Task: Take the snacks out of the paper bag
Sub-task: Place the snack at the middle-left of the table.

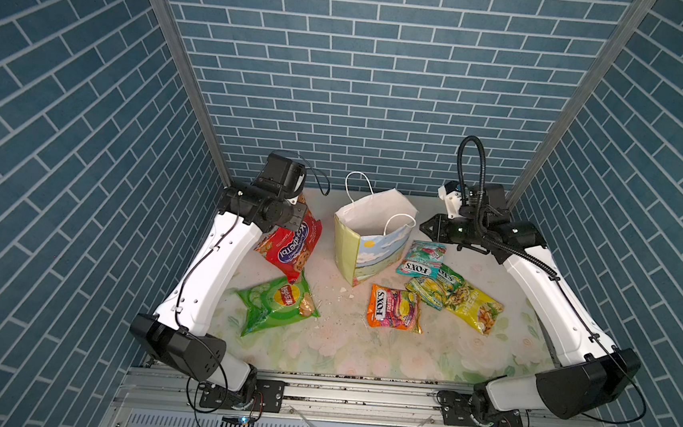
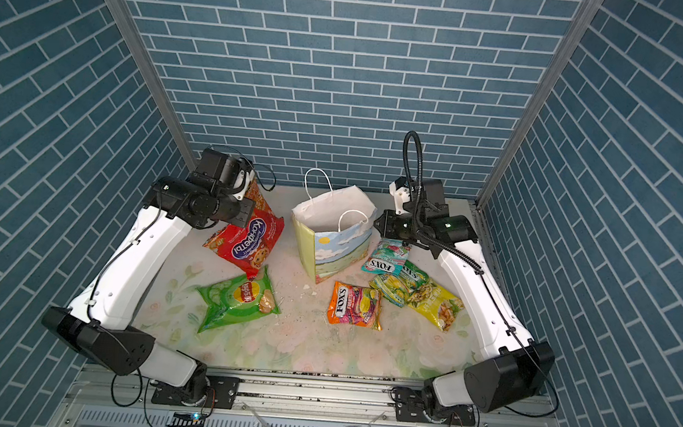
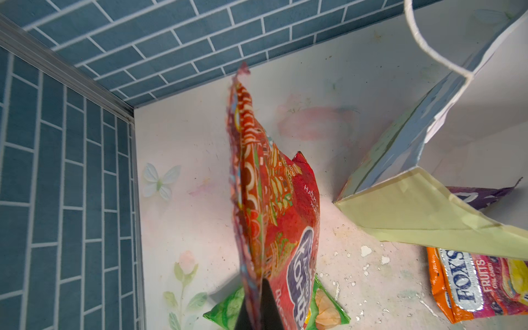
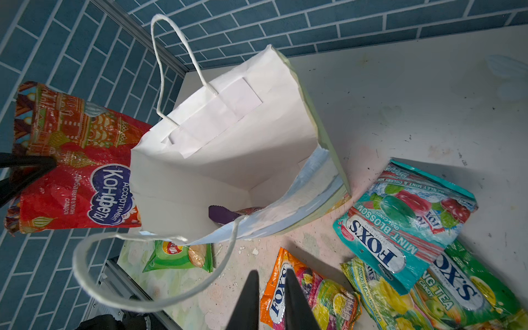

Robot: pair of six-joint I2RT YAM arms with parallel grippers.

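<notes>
The paper bag (image 1: 372, 221) stands upright and open at the back middle of the table. A purple packet (image 4: 221, 213) lies at its bottom. My left gripper (image 3: 255, 300) is shut on the edge of a red snack bag (image 1: 291, 248), which hangs in the air left of the paper bag, above a green Lay's bag (image 1: 278, 301). My right gripper (image 4: 271, 271) hovers just right of the paper bag's rim, its fingers slightly open with nothing between them. On the table right of the bag lie orange (image 1: 393, 308), teal (image 1: 421, 259) and green-yellow (image 1: 436, 286) FOX'S packets and a yellow packet (image 1: 476, 310).
Blue brick-pattern walls (image 1: 342, 77) close in the back and both sides. White crumbs (image 1: 344, 292) lie scattered in front of the paper bag. The bag's near cord handle (image 4: 94, 265) loops close to the right gripper. A metal rail (image 1: 359, 391) runs along the front edge.
</notes>
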